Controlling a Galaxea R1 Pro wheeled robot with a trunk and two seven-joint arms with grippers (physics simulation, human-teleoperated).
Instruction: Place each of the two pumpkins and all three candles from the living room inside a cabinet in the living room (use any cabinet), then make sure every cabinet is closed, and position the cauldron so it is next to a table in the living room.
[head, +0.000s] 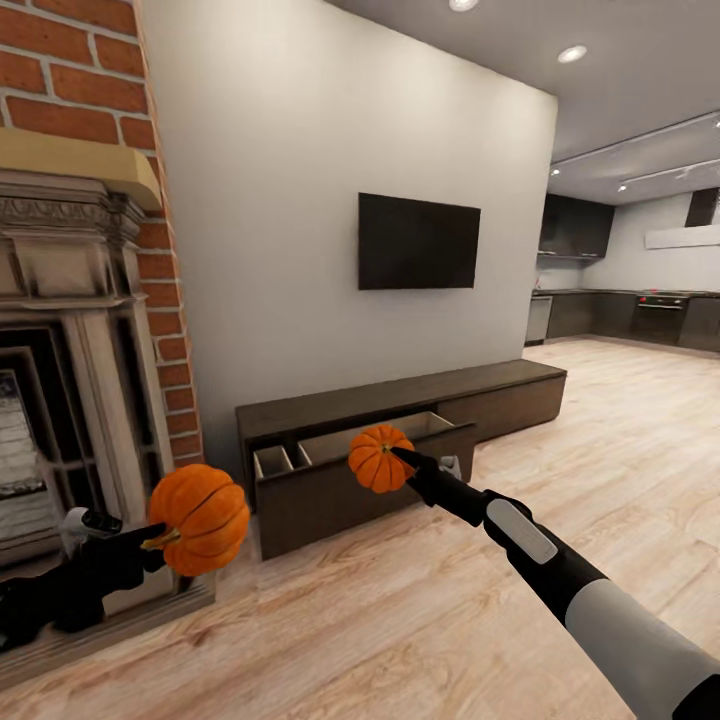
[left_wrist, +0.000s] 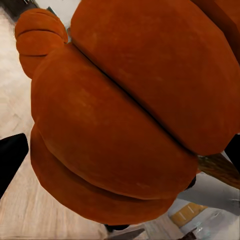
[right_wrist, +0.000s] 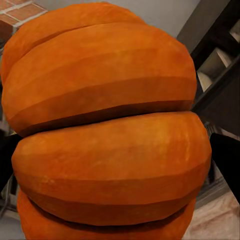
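Lower left of head view: my left gripper (head: 165, 535) holds one pumpkin (head: 201, 518), stem toward the wrist. Centre: my right gripper (head: 400, 462) holds the other pumpkin (head: 379, 458) before the cabinet (head: 400, 400), its drawer (head: 330, 445) open. Wrist views: orange ribs (left_wrist: 120, 115) (right_wrist: 107, 130); fingers mostly hidden.

We see only part of each gripper's fingertips: pumpkins (left_wrist: 120, 110) (right_wrist: 107, 125) block most of both wrist cams. Fireplace (head: 60, 400) cut off at the edge.

Matt ribbed orange pumpkins (head: 203, 518), (head: 378, 458); dark brown wooden cabinet (head: 400, 400), pale wood drawer interior (head: 345, 441); light wood-plank floor (head: 400, 620); rough red brick chimney (head: 70, 75).
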